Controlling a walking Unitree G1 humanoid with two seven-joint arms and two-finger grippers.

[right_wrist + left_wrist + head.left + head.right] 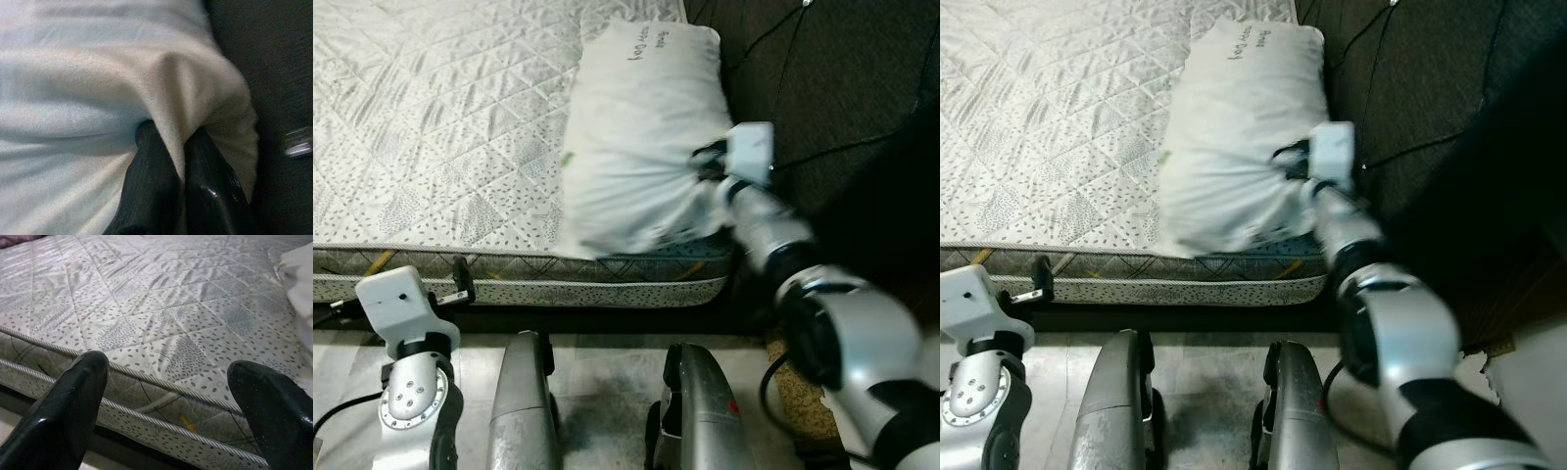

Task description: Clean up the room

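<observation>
Right wrist view: one pillow (98, 88) pinched

Matt white cloth pillow (641, 137) on quilted, speckled fabric mattress (440, 127).

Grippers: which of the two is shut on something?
The right gripper, pinching a fold of the white pillow at the mattress edge. The left gripper is open, holding nothing.
</observation>
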